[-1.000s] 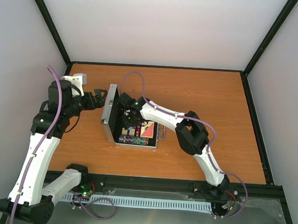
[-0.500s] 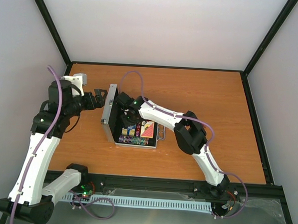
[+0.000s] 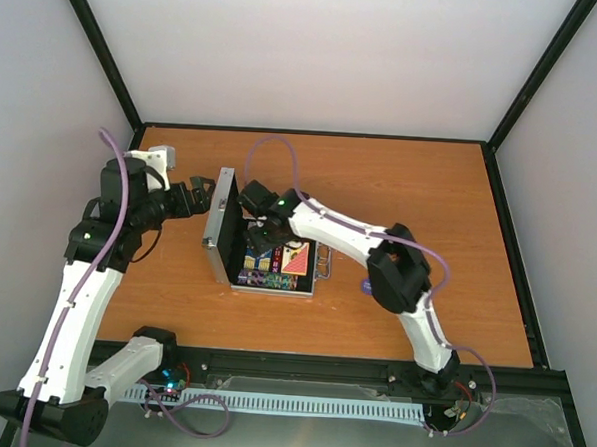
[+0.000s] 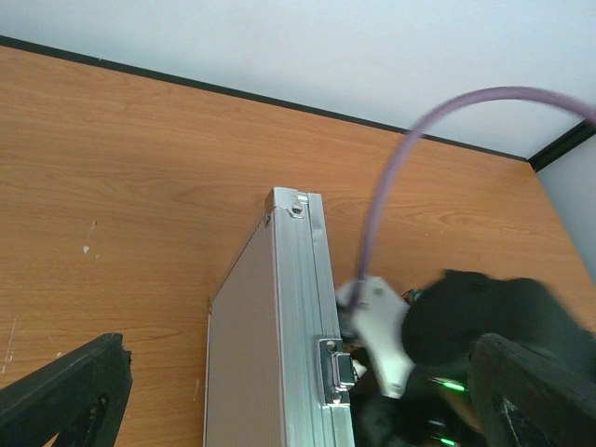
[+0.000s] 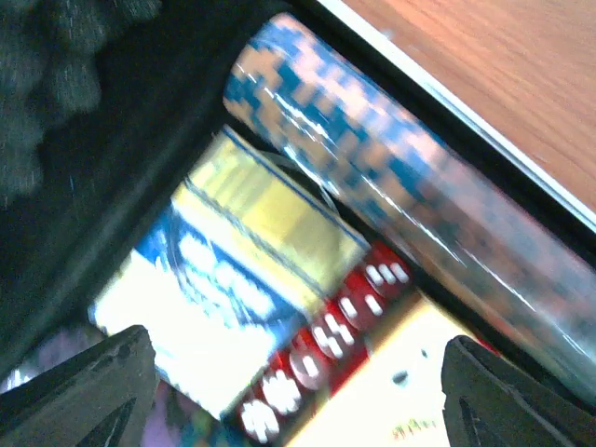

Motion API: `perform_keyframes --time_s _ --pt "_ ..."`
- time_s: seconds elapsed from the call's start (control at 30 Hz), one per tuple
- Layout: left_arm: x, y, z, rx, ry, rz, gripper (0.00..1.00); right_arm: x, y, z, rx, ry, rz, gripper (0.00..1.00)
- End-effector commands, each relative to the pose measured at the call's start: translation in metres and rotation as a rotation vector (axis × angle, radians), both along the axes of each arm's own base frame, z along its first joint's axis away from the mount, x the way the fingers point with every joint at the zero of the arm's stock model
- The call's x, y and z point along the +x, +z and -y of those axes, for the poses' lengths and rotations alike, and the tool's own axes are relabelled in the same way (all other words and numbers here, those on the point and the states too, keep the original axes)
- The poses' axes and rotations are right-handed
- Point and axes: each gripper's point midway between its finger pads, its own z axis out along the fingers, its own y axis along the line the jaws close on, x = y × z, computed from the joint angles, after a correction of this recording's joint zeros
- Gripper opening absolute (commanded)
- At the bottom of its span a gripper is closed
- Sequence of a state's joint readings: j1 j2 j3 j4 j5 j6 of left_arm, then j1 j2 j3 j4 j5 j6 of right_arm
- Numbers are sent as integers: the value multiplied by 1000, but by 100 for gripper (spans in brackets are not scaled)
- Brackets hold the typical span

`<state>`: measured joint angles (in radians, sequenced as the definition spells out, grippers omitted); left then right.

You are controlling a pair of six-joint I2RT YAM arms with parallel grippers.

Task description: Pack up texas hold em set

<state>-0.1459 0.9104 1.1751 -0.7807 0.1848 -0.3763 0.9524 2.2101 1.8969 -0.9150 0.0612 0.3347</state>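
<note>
The texas hold em set is a silver case lying open on the table, its lid (image 3: 220,235) standing upright and its base (image 3: 276,270) filled with coloured chips and card decks. My right gripper (image 3: 265,238) hovers open inside the base. Its wrist view shows a blue card deck (image 5: 219,289), a row of red dice (image 5: 326,358) and a row of blue chips (image 5: 372,168) below the gripper (image 5: 307,400), nothing gripped. My left gripper (image 3: 202,196) stands open behind the lid. In its wrist view the ribbed lid (image 4: 265,335) and its latch (image 4: 337,369) lie between the fingers (image 4: 65,391).
The case's metal handle (image 3: 324,268) points right, toward the right arm's elbow (image 3: 401,274). A purple cable (image 3: 272,152) loops above the case. Black frame posts edge the orange table (image 3: 410,189) at the back and sides.
My right gripper has opened wider inside the case, and its arm has shifted slightly to the right. The left arm and the lid have stayed put.
</note>
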Motion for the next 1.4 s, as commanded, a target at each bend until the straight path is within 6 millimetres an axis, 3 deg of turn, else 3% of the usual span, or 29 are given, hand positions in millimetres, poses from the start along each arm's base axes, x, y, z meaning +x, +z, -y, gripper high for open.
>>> perform_keyframes --time_s 0.0,0.13,0.27,0.33,0.43,0.87,1.37 --pt "2 7 -5 10 24 14 100 -3 59 58 -21 -47 96 84" --pt "5 5 -5 4 31 13 100 5 60 146 -12 -239 67 86" --pt "10 2 -3 -3 27 1 100 11 28 242 -43 -524 -43 87" --pt "12 0 -2 -7 22 -8 100 12 17 273 -41 -628 -66 89" --pt "14 -1 0 -11 17 -17 100 14 1 303 -45 -728 -98 93" --pt "11 -3 -3 -8 35 -30 100 34 -40 356 -91 -897 -147 99" --pt "11 0 -2 -15 29 -24 100 25 -60 366 -82 -905 -209 88"
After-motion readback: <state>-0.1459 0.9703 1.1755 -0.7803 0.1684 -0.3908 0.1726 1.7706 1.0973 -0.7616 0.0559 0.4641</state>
